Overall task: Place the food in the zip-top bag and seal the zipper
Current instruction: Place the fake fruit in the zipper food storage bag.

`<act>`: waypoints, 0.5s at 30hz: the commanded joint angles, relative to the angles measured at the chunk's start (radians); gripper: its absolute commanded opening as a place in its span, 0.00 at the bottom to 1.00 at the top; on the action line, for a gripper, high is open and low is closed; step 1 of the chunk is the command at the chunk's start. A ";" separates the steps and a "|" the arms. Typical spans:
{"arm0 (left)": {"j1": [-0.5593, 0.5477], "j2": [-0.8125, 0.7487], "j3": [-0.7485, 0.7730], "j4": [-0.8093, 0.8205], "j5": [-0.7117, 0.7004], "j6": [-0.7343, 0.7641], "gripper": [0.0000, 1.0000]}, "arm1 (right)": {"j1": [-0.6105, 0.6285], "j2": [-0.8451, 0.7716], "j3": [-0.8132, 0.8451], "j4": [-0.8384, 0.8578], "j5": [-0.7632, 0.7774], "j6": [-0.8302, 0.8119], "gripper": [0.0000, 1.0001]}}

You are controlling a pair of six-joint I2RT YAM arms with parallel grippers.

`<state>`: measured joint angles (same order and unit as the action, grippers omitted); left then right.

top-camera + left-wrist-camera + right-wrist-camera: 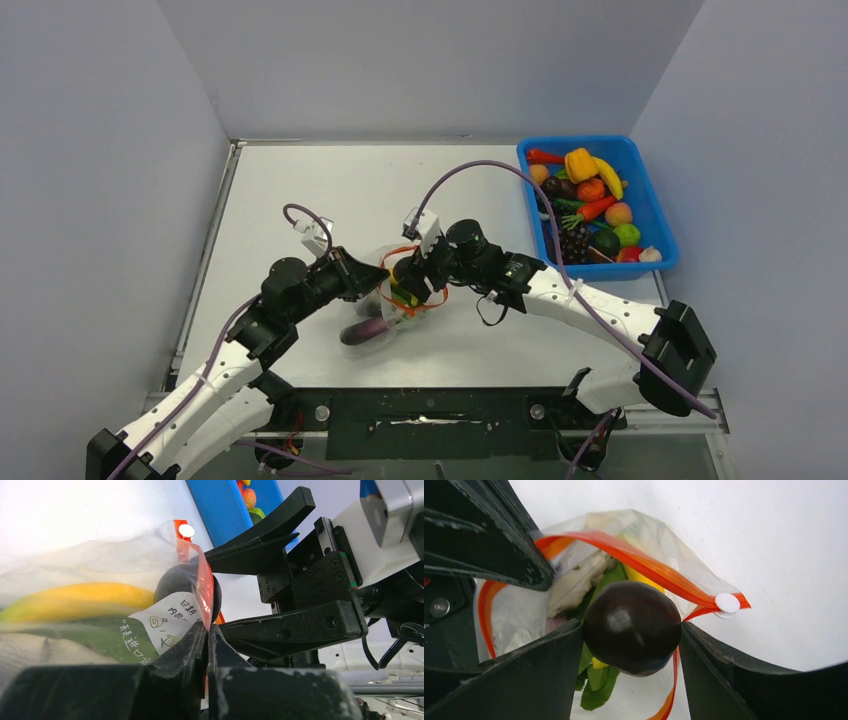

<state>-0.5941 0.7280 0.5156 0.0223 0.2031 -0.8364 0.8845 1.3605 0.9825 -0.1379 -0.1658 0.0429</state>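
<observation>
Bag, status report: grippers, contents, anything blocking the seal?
Left gripper shut on bag edge. Right gripper shut on dark round fruit at the mouth. Banana already inside. Zipper open, fruit blocking it.

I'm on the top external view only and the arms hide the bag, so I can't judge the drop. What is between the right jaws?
Observer: The right wrist view shows the right gripper shut on a dark round fruit, at the open mouth of the zip-top bag, framed by the loop of the zipper.
Operator: And is the left arm holding the bag?
Observer: Yes. In the left wrist view the left gripper has its jaws shut on the bag's edge, right at the orange-red strip.
</observation>
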 commanded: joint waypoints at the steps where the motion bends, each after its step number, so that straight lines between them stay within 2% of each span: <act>1: -0.003 -0.015 -0.001 0.152 0.015 -0.021 0.00 | 0.005 0.025 -0.018 0.203 -0.052 0.051 0.66; 5: -0.003 -0.004 0.016 0.148 0.021 -0.013 0.00 | 0.005 0.051 -0.022 0.253 -0.039 0.080 0.72; 10: -0.003 -0.004 0.019 0.136 0.019 0.004 0.00 | 0.006 0.058 0.002 0.218 -0.012 0.087 0.83; 15: -0.003 -0.004 0.019 0.124 0.021 0.019 0.00 | 0.005 0.030 0.001 0.193 -0.019 0.089 0.86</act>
<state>-0.5941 0.7334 0.4969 0.0566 0.2062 -0.8406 0.8845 1.4288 0.9581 0.0063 -0.1913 0.1207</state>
